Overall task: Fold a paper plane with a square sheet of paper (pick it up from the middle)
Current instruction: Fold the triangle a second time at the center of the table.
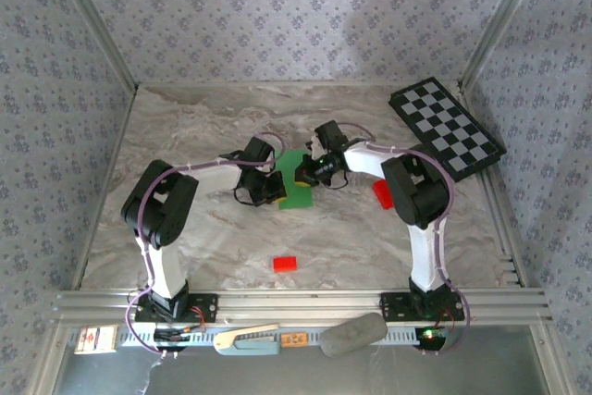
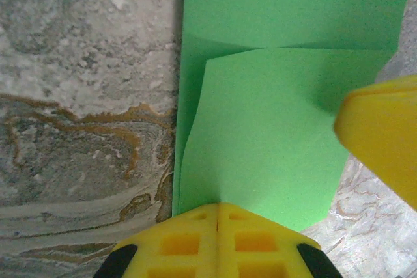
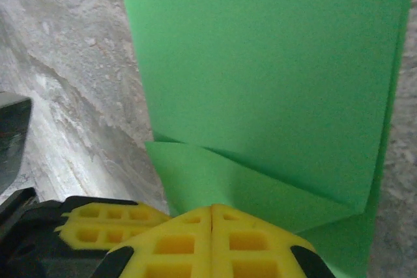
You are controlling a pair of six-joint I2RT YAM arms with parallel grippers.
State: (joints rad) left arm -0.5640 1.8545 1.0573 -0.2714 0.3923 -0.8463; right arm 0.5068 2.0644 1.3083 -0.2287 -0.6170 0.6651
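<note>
At the middle of the grey-brown marbled table top [image 1: 199, 131]: a thin bright green sheet of paper [image 1: 298, 194], flat on the surface. From above, largely hidden under the two black wrists; full outline not possible to follow there.

Closer, from the left wrist: the sheet [image 2: 280, 96] already partly folded, one flap laid over the layer below, with a straight crease across. Far and right parts cut off by the frame. From the right wrist: the sheet [image 3: 273, 76] with a slanted folded edge near the bottom; top also cut off.

Left pincer [image 1: 276, 190] [image 2: 217, 226], yellow fingers: clenched, both tips pressed together along one seam, right at the near edge of the sheet. Paper pinched between the tips or only touched: cannot tell.

Right pincer [image 1: 313, 171] [image 3: 212, 226]: clenched likewise, tips at the sheet's folded corner. Grasping or not: cannot tell. Seen blurred also at the right side of the left wrist view [image 2: 384, 138].

Further out: small red rectangular block [image 1: 285, 263] near the front, red wedge-shaped piece [image 1: 381, 193] beside the right arm, black-and-grey checkerboard [image 1: 447, 127] at the far right corner.
</note>
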